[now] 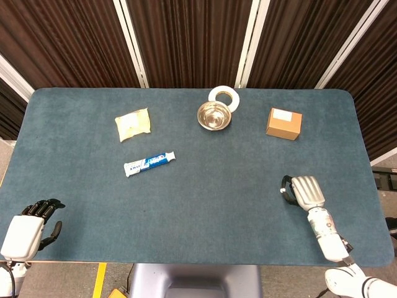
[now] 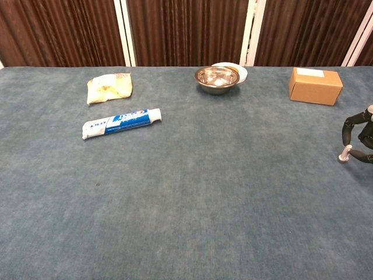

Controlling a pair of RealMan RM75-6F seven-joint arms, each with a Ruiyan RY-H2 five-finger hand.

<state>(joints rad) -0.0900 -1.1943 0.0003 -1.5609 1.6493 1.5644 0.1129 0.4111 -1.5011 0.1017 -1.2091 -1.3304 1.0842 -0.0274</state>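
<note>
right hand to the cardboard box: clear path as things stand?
Probably yes. The right hand holds a small whitish object, and only bare table lies between it and the cardboard box, straight ahead of it on the same side. The steel bowl sits well off to the side of that line.

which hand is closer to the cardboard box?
Right. The right hand sits over the table's near right part, just in front of the cardboard box. The left hand is at the near left corner, across the table from it.
</note>
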